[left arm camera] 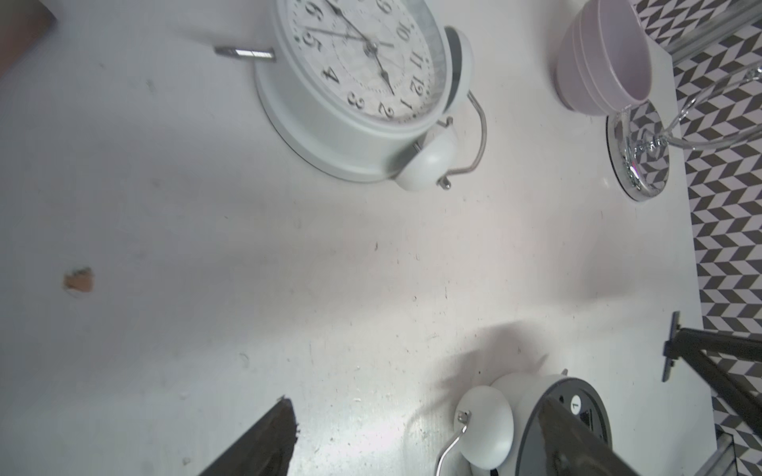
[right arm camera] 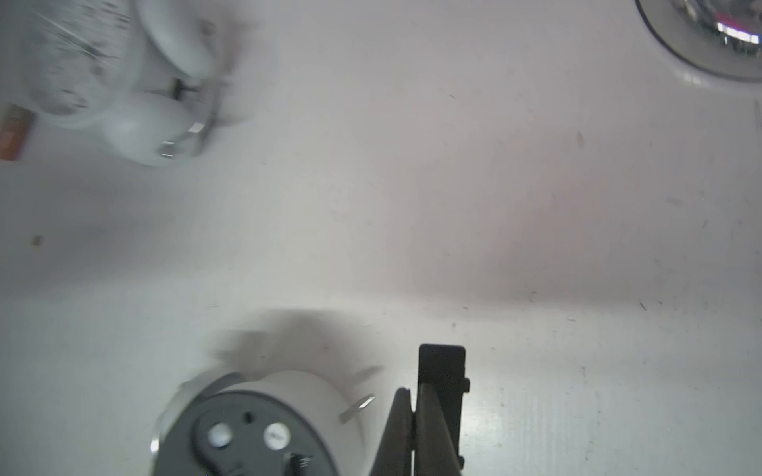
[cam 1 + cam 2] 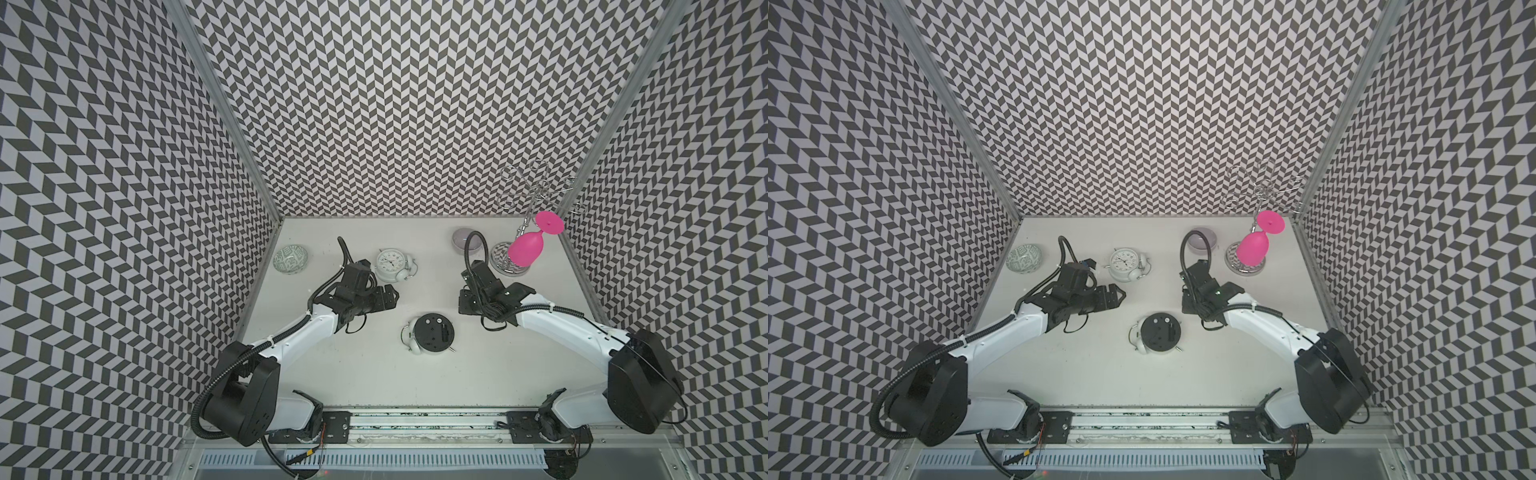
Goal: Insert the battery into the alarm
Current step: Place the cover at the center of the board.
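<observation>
The left pincer (image 3: 392, 296) hangs wide and empty beside the face-up clock (image 3: 392, 262). Mid-surface (image 3: 374, 374), the alarm (image 3: 432, 334) lies back-up between the arms, untouched. The right pincer (image 3: 463, 305) is pinched tight, apparently on nothing. A loose battery partly shows near the face-up clock, so completion stays unconfirmed.

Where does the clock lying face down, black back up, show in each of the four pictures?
Both top views: the face-down clock lies just below the picture's centre.
Left wrist: lower right corner.
Right wrist: bottom edge, left of centre.
Shared landmark: the face-up white clock, visible in all four.
</observation>
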Robot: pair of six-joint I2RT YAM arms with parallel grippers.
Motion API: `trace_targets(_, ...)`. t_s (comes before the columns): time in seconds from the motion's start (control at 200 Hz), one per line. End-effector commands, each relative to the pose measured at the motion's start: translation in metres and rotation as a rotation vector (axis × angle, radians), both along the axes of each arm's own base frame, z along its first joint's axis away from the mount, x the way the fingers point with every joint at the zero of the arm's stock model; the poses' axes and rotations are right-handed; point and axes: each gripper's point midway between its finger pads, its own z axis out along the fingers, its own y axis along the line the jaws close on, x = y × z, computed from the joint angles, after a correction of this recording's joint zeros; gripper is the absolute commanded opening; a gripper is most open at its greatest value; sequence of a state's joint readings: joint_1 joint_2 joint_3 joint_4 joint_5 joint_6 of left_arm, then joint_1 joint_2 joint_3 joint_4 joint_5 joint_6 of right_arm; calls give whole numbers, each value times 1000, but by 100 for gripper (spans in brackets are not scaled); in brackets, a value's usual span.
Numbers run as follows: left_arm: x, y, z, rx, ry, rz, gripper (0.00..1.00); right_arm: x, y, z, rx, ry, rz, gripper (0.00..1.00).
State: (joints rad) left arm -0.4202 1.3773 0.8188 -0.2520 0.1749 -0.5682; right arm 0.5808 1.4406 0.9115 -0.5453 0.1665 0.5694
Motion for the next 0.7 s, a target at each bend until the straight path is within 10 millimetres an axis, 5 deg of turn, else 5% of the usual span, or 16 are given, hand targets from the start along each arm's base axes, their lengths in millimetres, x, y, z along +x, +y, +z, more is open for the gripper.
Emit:
trace_targets(0.0, 20, 24, 2, 77, 1, 66, 93, 3, -4, -22, 28, 9, 18, 0)
trace_targets(0.125, 44, 49, 3, 145, 10, 124, 95, 0, -8, -44, 36, 47, 25, 1)
trace_targets(0.205, 58, 69, 2, 223, 15, 146, 98, 1, -8, -45, 36, 46, 32, 12)
trace_targets(0.371, 80, 103, -1, 337, 42, 131, 99, 11, -9, -24, 37, -7, 45, 38)
trace_targets(0.576, 108, 134, 2, 558, -7, 95, 89, 17, 13, 20, 154, -94, 126, 48)
trace_targets(0.691, 127, 144, -12, 691, 13, 10, 86, 19, 24, 42, 217, -154, 173, 48)
